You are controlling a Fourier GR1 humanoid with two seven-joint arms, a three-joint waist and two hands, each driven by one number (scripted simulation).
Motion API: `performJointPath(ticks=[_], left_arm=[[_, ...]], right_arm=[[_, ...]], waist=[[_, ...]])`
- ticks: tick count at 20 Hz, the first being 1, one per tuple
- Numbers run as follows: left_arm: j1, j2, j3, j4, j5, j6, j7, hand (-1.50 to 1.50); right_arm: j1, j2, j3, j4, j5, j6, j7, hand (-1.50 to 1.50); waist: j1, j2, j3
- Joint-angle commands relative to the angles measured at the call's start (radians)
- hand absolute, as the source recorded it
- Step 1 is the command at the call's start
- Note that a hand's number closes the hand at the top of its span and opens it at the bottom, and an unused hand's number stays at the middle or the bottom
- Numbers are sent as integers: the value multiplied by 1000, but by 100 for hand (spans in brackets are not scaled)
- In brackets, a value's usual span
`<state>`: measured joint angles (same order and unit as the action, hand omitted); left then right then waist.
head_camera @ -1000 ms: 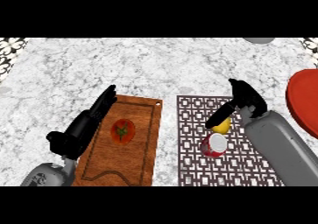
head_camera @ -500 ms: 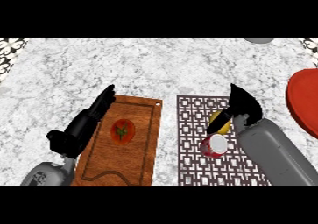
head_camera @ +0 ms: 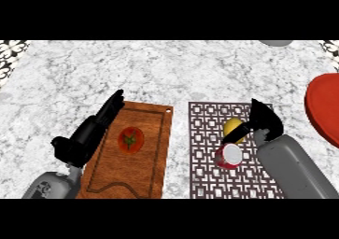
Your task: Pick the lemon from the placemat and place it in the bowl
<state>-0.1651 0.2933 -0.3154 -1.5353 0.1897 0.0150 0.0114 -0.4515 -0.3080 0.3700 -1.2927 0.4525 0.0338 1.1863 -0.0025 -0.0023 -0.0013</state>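
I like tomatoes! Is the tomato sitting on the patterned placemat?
No, the tomato lies on the wooden board, left of the placemat.

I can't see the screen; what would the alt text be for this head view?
The right robot hand curls over a yellow lemon on a patterned brown placemat, beside a red-and-white round object. A red tomato sits on a wooden cutting board; the left robot hand rests open alongside, and a red bowl shows at right.

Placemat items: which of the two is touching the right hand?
The yellow lemon, at the right hand's fingers. The red-and-white round item lies nearer the robot, beside the grey forearm.
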Motion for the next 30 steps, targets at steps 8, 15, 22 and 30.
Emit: performJointPath(ticks=[8,15,22,30], left_arm=[[10,-49,23,-44,-36,-13,39,0],[-69,-65,84,31,-48,-74,67,0],[61,-66,65,-41,-82,-60,31,0],[30,-90,72,-27,-81,-40,42,0]], right_arm=[[-11,106,-80,88,100,-11,72,-150],[-13,93,-117,143,236,-45,-82,150],[126,-22,-13,0,216,111,-437,150],[240,-289,309,-236,314,168,-1047,150]], waist=[[8,2,1],[4,3,1],[-15,-8,1],[-56,-15,4]])
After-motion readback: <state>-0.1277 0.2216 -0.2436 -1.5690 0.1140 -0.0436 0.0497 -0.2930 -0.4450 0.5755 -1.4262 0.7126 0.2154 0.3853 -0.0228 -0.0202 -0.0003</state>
